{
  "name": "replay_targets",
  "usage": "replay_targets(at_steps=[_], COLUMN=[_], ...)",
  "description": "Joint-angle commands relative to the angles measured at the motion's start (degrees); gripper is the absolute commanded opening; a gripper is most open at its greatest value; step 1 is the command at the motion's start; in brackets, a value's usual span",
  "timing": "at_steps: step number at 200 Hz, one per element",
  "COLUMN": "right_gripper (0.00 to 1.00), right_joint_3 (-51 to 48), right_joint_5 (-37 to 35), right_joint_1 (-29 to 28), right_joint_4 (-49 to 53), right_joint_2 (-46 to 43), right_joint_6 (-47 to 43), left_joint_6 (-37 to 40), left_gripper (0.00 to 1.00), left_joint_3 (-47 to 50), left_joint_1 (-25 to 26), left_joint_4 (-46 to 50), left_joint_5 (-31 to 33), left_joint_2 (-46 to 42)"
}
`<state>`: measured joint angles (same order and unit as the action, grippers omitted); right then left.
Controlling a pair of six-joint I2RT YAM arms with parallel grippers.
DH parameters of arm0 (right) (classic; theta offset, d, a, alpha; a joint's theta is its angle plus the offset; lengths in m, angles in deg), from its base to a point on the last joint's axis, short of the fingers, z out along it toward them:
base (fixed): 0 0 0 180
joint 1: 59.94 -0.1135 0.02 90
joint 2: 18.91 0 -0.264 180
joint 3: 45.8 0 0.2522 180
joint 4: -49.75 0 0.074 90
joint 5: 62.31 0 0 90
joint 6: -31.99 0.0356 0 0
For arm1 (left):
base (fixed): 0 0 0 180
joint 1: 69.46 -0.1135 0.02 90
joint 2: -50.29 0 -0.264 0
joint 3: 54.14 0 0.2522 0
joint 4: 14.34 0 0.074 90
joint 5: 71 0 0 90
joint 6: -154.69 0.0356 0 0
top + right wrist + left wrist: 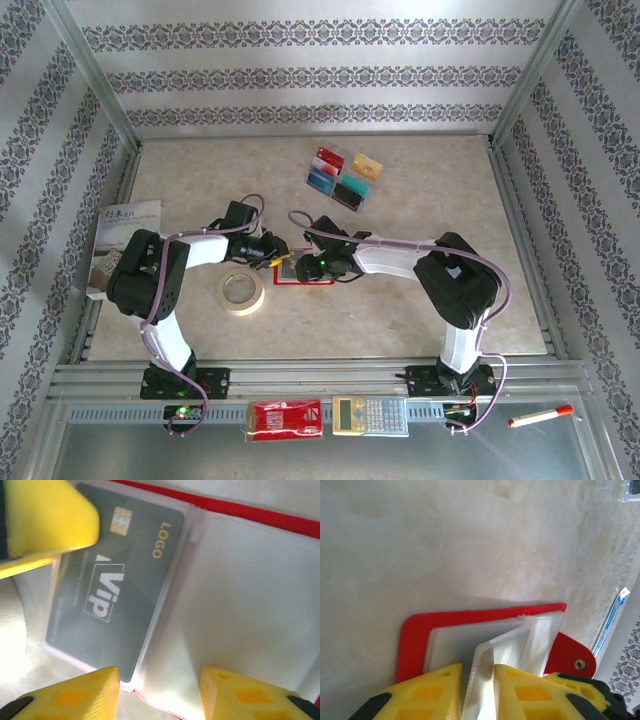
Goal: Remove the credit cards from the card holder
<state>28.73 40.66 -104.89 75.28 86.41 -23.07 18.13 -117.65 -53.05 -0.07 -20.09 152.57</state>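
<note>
Card holder open mid-table; L gripper partly open around its clear pocket leaf, R gripper jaws apart over grey VIP card in pocket. Next: R pinches card edge, slides it out.

So the card holder sits mid-frame on the table, with the tape roll just off its lower left. The credit cards lie bunched together above it, well apart, toward upper centre. Another card is tucked in the holder's pocket. A booklet lies at the left edge. Along the bottom rail there's a packet, a calculator right beside it, and a marker way off lower right.
</note>
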Motion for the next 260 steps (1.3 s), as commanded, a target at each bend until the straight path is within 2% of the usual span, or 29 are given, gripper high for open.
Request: replay_targets(at_steps=[1, 67, 135, 175, 227, 260], right_gripper=[0.49, 0.49, 0.43, 0.41, 0.34, 0.32], right_joint_3=[-2.9, -5.4, -5.5, -6.9, -7.3, -7.3], right_joint_5=[3.1, 4.4, 8.0, 6.6, 6.8, 6.9], right_joint_1=[0.7, 4.6, 4.9, 5.0, 5.2, 5.6], right_joint_4=[-0.7, -9.3, -13.5, -14.0, -14.5, -14.5], right_joint_2=[-1.1, -6.4, -4.8, -5.5, -4.3, -2.6], right_joint_6=[4.8, 6.6, 7.8, 8.2, 8.5, 8.9], left_joint_6=[1.6, 2.8, 5.6, 4.8, 4.2, 4.3], left_gripper=[0.26, 0.28, 0.25, 0.23, 0.09, 0.06], left_joint_3=[-1.8, 2.9, 3.7, 3.2, 3.3, 2.5], left_joint_1=[0.5, 0.4, 0.4, 0.4, 0.6, 0.5], left_joint_4=[-1.9, -2.4, 1.3, 1.0, 1.1, 1.5], left_joint_5=[-1.1, -4.2, -3.3, -4.2, -4.3, -4.6], left_joint_2=[0.9, -4.5, -5.6, -6.9, -7.7, -7.9])
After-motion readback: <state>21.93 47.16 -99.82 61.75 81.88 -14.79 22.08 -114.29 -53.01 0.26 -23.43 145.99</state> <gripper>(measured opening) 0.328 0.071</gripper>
